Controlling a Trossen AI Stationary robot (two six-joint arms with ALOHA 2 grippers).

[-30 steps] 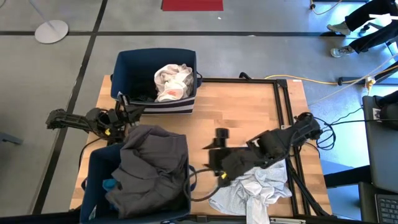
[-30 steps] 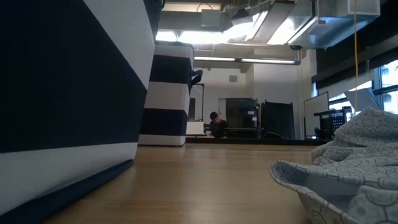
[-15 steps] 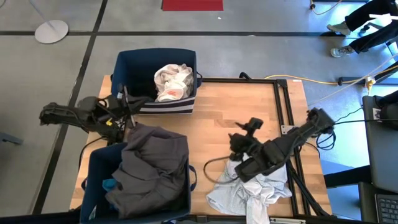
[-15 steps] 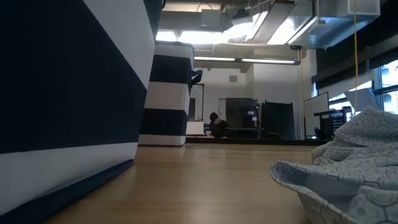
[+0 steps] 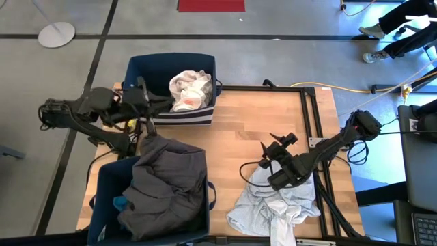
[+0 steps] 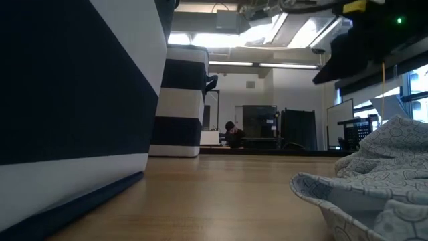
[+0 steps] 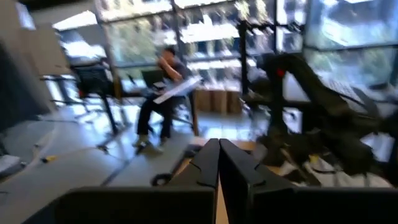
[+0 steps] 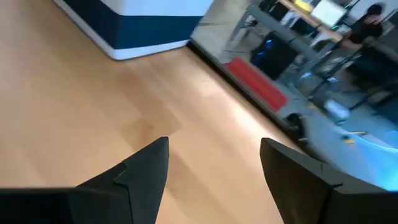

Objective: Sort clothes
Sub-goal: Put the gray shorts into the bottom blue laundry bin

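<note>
You are working across a wooden table (image 5: 266,123), and two dark blue bins are taking up its left side. The near bin (image 5: 102,198) is brimming with a dark grey garment (image 5: 164,188) that is spilling over its rim, with a scrap of teal cloth (image 5: 121,203) peeking out beside it. The far bin (image 5: 147,72) is holding a crumpled white garment (image 5: 189,89), so the split appears to be running dark against light.

One piece is lying unsorted: a pale grey-white garment (image 5: 276,205) is sprawling near the table's front edge, right of the near bin, and in the low view its patterned folds (image 6: 374,177) are resting on the wood.

Your right gripper (image 5: 276,147) is hovering above that garment's far edge, fingers spread and holding nothing; the right wrist view shows only bare wood between them. It is probably lining up for a pick, and the cloth looks bound for the far bin.

Your left gripper (image 5: 142,92) is rising and swinging over the far bin's near side, fingers pressed together and holding nothing, as the left wrist view shows.
</note>
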